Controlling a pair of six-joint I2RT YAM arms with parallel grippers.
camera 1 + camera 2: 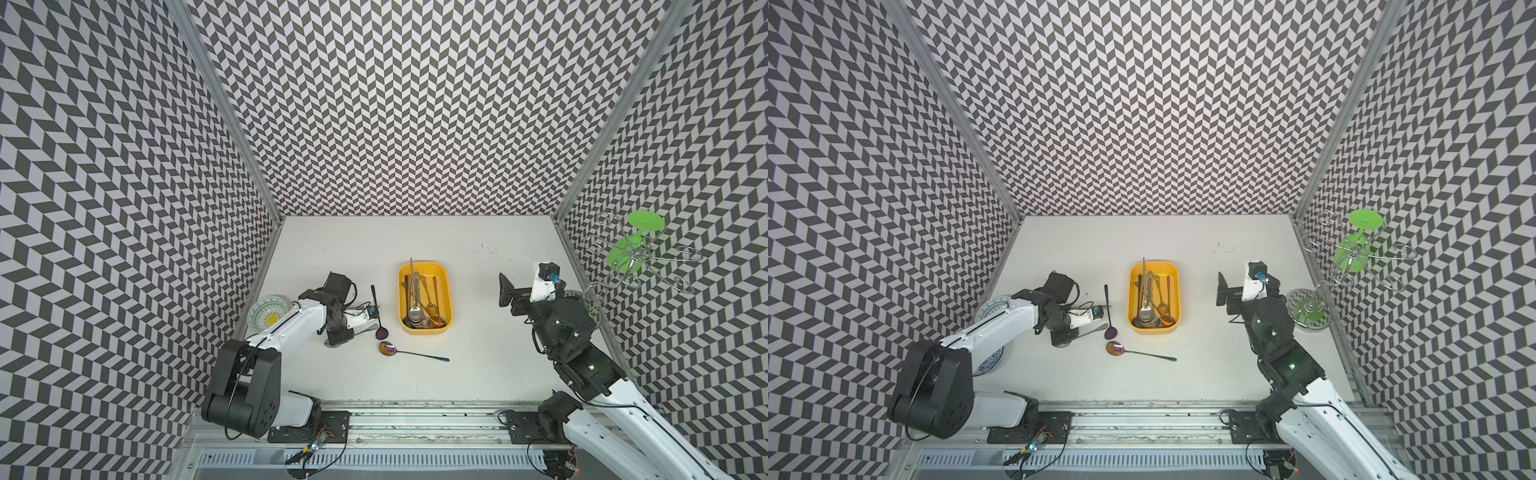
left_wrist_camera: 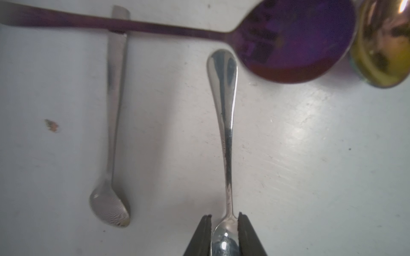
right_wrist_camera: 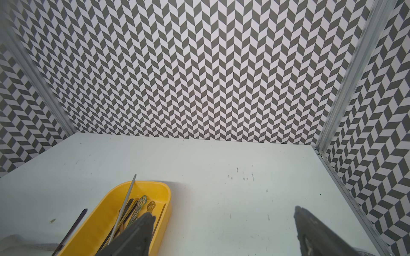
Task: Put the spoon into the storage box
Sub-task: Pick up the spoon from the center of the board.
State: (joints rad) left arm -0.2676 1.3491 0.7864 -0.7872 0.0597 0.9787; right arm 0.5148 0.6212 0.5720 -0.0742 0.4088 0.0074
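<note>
Several spoons lie on the white table left of the yellow storage box [image 1: 445, 291] [image 3: 95, 221], which holds several pieces of cutlery. A small shiny silver spoon [image 2: 224, 110] [image 1: 362, 330] lies flat, its bowl between the narrowly parted fingers of my left gripper [image 2: 224, 216], which is low over the table. One finger covers the bowl's edge, and no firm grip shows. A matt silver spoon [image 2: 114, 110] lies beside it. A purple spoon [image 1: 379, 311] and a rainbow spoon [image 1: 411, 353] lie close by. My right gripper [image 3: 224, 212] [image 1: 506, 290] hangs open and empty right of the box.
A round patterned plate [image 1: 266, 311] sits at the left wall, partly under my left arm. A wire rack [image 1: 636, 257] with a green glass stands at the right wall. The purple spoon's handle crosses over the matt spoon's handle.
</note>
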